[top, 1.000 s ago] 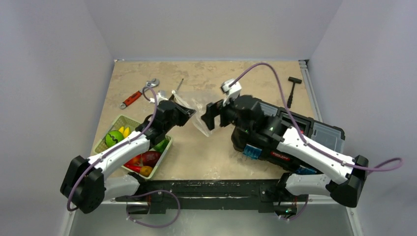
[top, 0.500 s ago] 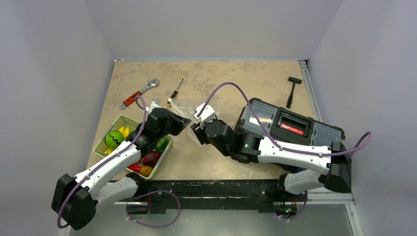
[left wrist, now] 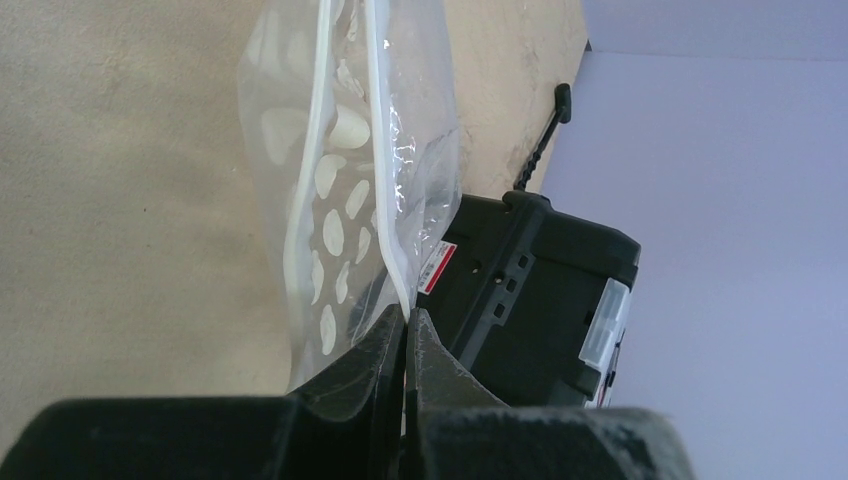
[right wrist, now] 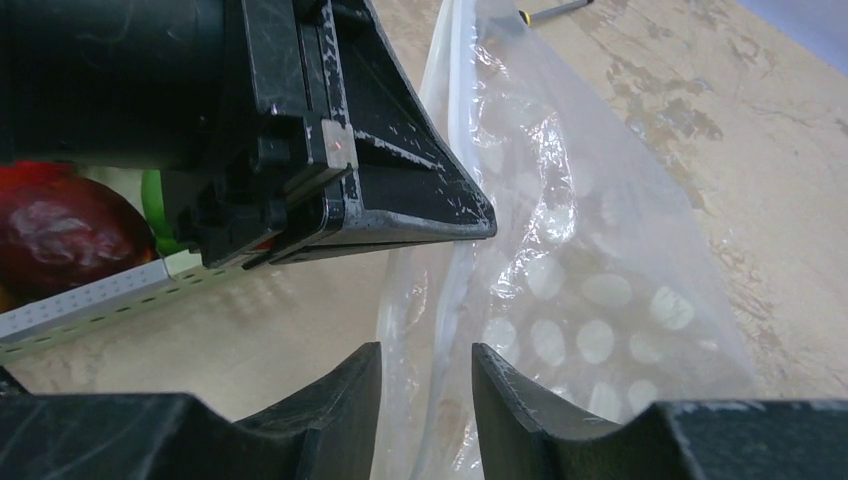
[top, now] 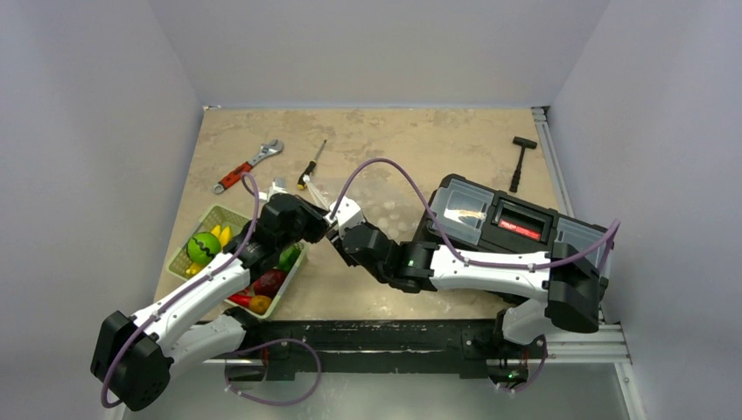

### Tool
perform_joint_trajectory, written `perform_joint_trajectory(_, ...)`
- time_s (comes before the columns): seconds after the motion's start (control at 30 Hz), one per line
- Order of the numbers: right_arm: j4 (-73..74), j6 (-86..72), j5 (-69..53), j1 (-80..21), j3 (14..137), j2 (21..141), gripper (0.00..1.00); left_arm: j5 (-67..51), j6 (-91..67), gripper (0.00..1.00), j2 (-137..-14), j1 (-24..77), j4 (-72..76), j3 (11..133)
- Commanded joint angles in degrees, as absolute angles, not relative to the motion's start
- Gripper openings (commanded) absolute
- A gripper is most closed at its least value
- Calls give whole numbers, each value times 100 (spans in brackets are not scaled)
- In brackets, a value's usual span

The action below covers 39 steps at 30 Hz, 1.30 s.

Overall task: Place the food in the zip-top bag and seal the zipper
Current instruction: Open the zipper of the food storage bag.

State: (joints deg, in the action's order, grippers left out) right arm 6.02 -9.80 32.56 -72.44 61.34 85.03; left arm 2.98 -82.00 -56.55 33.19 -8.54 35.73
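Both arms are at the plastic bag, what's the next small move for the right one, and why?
Probably close the right jaws: they straddle the bag with a gap showing, gripping nothing, while the left jaws pinch its rim. A second grip looks needed to pull the mouth open.

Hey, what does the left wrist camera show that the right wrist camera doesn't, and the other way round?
Only left wrist: the black toolbox and the hammer beyond it. Only right wrist: the basket rim, a maroon fruit, a screwdriver end, and the right gripper, jaws apart around the film. Both: the dotted zip-top bag, the left gripper pinching its edge, and the tan table.
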Motion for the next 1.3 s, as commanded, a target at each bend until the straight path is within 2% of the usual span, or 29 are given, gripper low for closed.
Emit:
perform_joint_trajectory(0.0,213,-1028,4003,-7379,5994,8487,37,97,-8307,0,-5618,3323,-661,3568)
perform_joint_trajectory(0.3,-33,-1091,5062,-7588,5960,8999,34,131,-8454,0,-5529,3322,-704,3472)
perform_joint_trajectory(0.4,-381,-1017,5351,-7666,5855,9111,26,130,-8455,0,-5474,3325,-744,3464)
perform_joint_trajectory(0.5,-638,-1095,5444,-7665,5707,9105,0,133,-8367,0,-5384,3320,-774,3452)
perform_joint_trajectory(0.57,-844,-1142,5257,-7664,5565,8990,0,43,-7853,0,-5299,3230,-835,3519)
perform_joint_trajectory(0.6,-970,-1164,5146,-7660,5503,8928,0,-167,-7491,12,-5239,3093,-999,3631)
perform_joint_trajectory(0.63,-1046,-1191,5059,-7664,5453,8864,0,-254,-7188,32,-5189,2984,-1278,3776)
perform_joint_trajectory(0.7,-1088,-1263,4868,-7651,5428,8749,0,-264,-6666,60,-5045,2819,-1838,4073)
perform_joint_trajectory(0.77,-1071,-1393,4588,-7639,5459,8681,0,-353,-6220,82,-4859,2698,-2137,4242)
perform_joint_trajectory(0.8,-1045,-1472,4473,-7625,5487,8651,0,-443,-6047,90,-4728,2638,-2204,4283)
perform_joint_trajectory(0.87,-985,-1625,4257,-7569,5537,8611,0,-521,-5761,97,-4481,2529,-2388,4369)
perform_joint_trajectory(0.97,-941,-1717,3993,-7449,5575,8536,0,-360,-5163,100,-4173,2470,-3029,4773)
perform_joint_trajectory(1.13,-789,-1993,3699,-7208,5633,8351,0,426,-4596,98,-3940,2469,-4515,5576)
perform_joint_trajectory(1.27,-866,-2192,3252,-6966,5566,8125,0,343,-4792,91,-3675,2469,-4482,5252)
